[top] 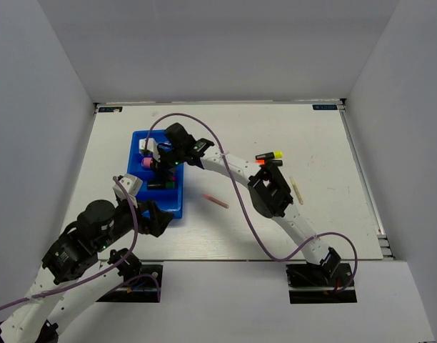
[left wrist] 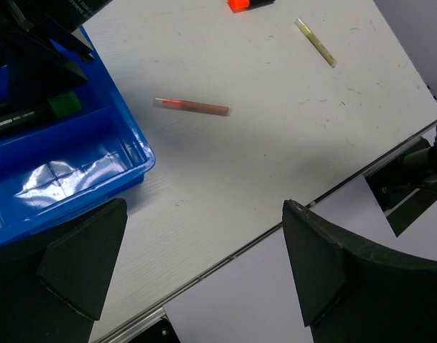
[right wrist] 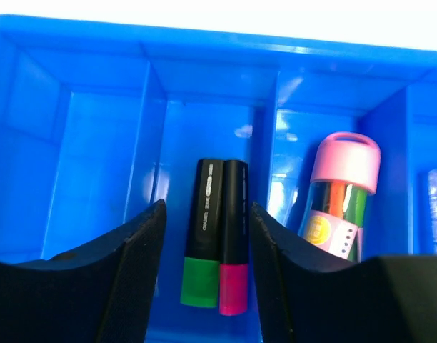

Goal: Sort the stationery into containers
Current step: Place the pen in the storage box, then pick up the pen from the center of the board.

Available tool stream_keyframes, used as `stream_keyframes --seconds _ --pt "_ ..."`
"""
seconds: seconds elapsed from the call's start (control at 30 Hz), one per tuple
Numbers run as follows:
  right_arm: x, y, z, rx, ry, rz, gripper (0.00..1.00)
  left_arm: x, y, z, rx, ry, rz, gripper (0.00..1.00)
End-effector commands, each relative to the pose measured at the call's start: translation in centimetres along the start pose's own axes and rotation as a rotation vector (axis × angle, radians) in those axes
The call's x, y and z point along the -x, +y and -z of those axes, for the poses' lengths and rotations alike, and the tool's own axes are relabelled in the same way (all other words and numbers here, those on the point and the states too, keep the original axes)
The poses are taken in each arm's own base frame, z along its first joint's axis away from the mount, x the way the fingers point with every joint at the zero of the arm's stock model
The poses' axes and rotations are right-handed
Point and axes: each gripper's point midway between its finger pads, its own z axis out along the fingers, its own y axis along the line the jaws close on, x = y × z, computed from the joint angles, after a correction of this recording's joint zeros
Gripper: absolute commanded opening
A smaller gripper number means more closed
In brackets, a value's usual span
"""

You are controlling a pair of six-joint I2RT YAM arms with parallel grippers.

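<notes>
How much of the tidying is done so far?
Done: the green-capped black highlighter, pink-capped highlighter and pink-lidded clear tube lie in the blue plastic tray. In hand: nothing; right claw and left claw are open. Left: thin pink stick, pale-yellow stick, yellow-capped highlighter and orange-capped highlighter on the table.

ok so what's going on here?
The right gripper hovers open over the blue tray, above a compartment where a green-capped highlighter and a pink-capped highlighter lie side by side. The left gripper is open and empty near the tray's corner. A pink stick, a pale-yellow stick, a yellow-capped highlighter and an orange-capped highlighter lie unsorted on the table.
</notes>
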Motion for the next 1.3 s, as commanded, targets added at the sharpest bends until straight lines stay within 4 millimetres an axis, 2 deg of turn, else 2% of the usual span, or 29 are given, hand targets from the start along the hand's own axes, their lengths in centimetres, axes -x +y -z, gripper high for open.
stream_keyframes --seconds 0.0,0.1,0.13,0.17,0.2,0.23,0.27,0.3,0.33,0.37,0.4,0.43,0.47,0.5,0.53,0.57,0.6,0.63,0.67,0.7,0.77,0.8,0.87,0.9,0.93,0.97,1.07,1.13,1.27 --pt "9.4 0.3 3.8 -0.028 -0.154 0.074 0.50 0.2 -0.7 0.2 -0.031 -0.002 0.011 1.00" --pt "10.9 -0.5 5.9 -0.104 -0.149 0.076 0.00 0.6 -1.1 0.4 -0.056 -0.015 0.008 1.00" --pt "11.1 -1.9 7.8 -0.205 -0.111 0.073 0.00 0.7 -1.3 0.3 -0.066 -0.015 -0.001 0.97" --pt "10.6 -2.3 8.4 -0.244 -0.081 0.077 0.00 0.7 -1.3 0.3 -0.066 -0.015 -0.001 0.94" --pt "9.7 -4.2 10.4 -0.377 -0.013 0.074 0.00 0.7 -1.6 0.1 -0.082 -0.007 -0.009 0.84" --pt "8.9 -4.6 11.4 -0.414 0.021 0.072 0.00 0.4 -1.8 -0.1 -0.096 0.004 -0.020 0.71" --pt "9.1 -4.3 13.9 -0.448 0.053 0.098 0.00 0.2 -2.0 -0.5 -0.102 0.026 -0.028 0.50" --pt "6.0 -5.7 15.9 -0.521 0.132 0.062 0.00 -0.2 -1.9 -1.2 -0.095 0.055 -0.033 0.23" --pt "4.5 -5.4 17.0 -0.516 0.176 0.047 0.00 -0.4 -1.8 -1.4 -0.089 0.074 -0.043 0.00" --pt "2.7 -5.5 18.7 -0.510 0.220 0.023 0.24 -0.9 -2.0 -2.2 -0.094 0.115 -0.051 0.00" --pt "1.1 -3.7 20.8 -0.493 0.263 -0.006 0.46 -1.5 -2.1 -2.9 -0.097 0.164 -0.061 0.00" --pt "-1.8 -4.2 23.7 -0.515 0.331 -0.063 0.54 -1.7 -2.1 -3.8 -0.100 0.187 -0.094 0.16" --pt "-2.6 -3.1 25.5 -0.500 0.368 -0.092 0.59 -2.0 -2.2 -4.3 -0.110 0.210 -0.106 0.40" --pt "-6.4 -1.5 27.2 -0.453 0.442 -0.136 0.59 -2.6 -2.8 -5.6 -0.151 0.258 -0.139 0.61" --pt "-7.2 -1.6 29.7 -0.478 0.447 -0.156 0.61 -3.1 -2.8 -5.9 -0.156 0.282 -0.149 0.72" --pt "-8.5 -0.8 30.7 -0.459 0.471 -0.166 0.61 -3.1 -3.2 -6.5 -0.178 0.283 -0.159 0.85" --pt "-11.4 1.5 30.8 -0.377 0.509 -0.145 0.61 -3.4 -3.7 -6.8 -0.215 0.299 -0.172 0.91" --pt "-12.1 1.2 33.3 -0.408 0.496 -0.148 0.61 -4.1 -3.5 -7.9 -0.216 0.323 -0.176 0.92" --pt "-12.9 2.1 33.7 -0.374 0.502 -0.145 0.61 -4.1 -3.9 -8.4 -0.238 0.314 -0.180 0.96" --pt "-15.1 3.8 33.1 -0.282 0.517 -0.072 0.61 -4.0 -4.2 -9.0 -0.256 0.308 -0.182 0.97" --pt "-15.6 3.7 34.8 -0.285 0.488 0.009 0.59 -4.8 -4.4 -9.9 -0.279 0.323 -0.176 0.97" --pt "-17.1 4.1 35.2 -0.264 0.481 0.032 0.57 -5.1 -4.5 -10.1 -0.287 0.329 -0.174 0.97" --pt "-18.1 3.3 36.4 -0.268 0.475 0.055 0.55 -5.4 -4.8 -10.3 -0.307 0.341 -0.168 0.99" --pt "-17.8 3.0 36.9 -0.251 0.461 0.045 0.55 -5.5 -5.0 -10.3 -0.315 0.345 -0.166 0.99" --pt "-18.9 2.7 36.8 -0.216 0.465 0.056 0.55 -5.7 -4.9 -10.3 -0.314 0.350 -0.160 0.99" --pt "-19.6 2.2 37.7 -0.224 0.453 0.023 0.55 -5.5 -4.9 -10.2 -0.318 0.340 -0.162 0.99" --pt "-21.1 1.3 38.3 -0.235 0.442 0.019 0.55 -5.8 -5.0 -9.9 -0.326 0.335 -0.165 0.99" --pt "-21.1 -0.1 39.0 -0.277 0.425 0.053 0.56 -6.1 -4.9 -9.7 -0.329 0.341 -0.167 0.99" --pt "-22.2 -0.3 38.4 -0.220 0.383 0.085 0.56 -6.8 -4.6 -9.6 -0.327 0.360 -0.165 0.99"
